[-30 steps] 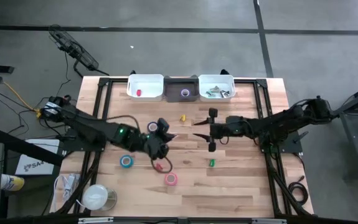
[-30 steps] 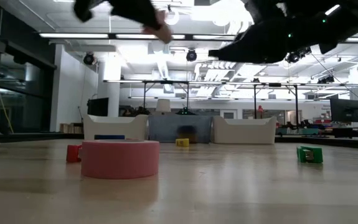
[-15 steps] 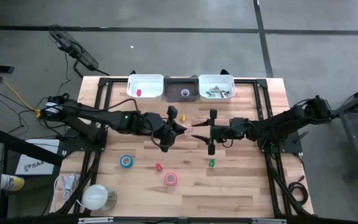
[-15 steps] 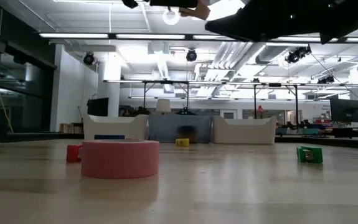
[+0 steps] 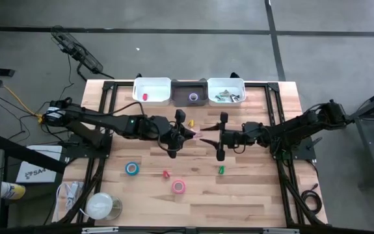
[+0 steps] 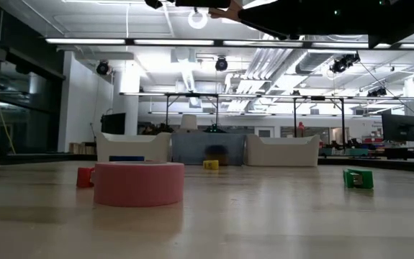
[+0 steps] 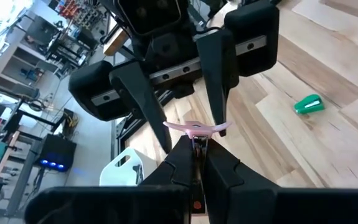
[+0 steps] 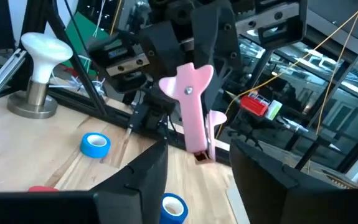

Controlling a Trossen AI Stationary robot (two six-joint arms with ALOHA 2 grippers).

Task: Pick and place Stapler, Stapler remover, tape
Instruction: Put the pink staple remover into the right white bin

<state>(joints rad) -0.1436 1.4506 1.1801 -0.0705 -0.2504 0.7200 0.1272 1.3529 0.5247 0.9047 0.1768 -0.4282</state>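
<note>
Left end effector (image 5: pixel 188 134) holds pink staple remover (image 5: pixel 196 136); right end effector (image 5: pixel 216 139) faces it.

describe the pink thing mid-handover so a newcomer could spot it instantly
Start at the three bins on the table's far edge, then drop toward the table's middle, where the two grippers meet in the air. The pink staple remover sits between them, pinched by the left gripper, with the right gripper open around it. Unlike the pink tape roll, it's off the table.

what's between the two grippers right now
A pink stapler remover, pinched in the shut left gripper and reaching into the open right gripper; both wrist views show it.
</note>
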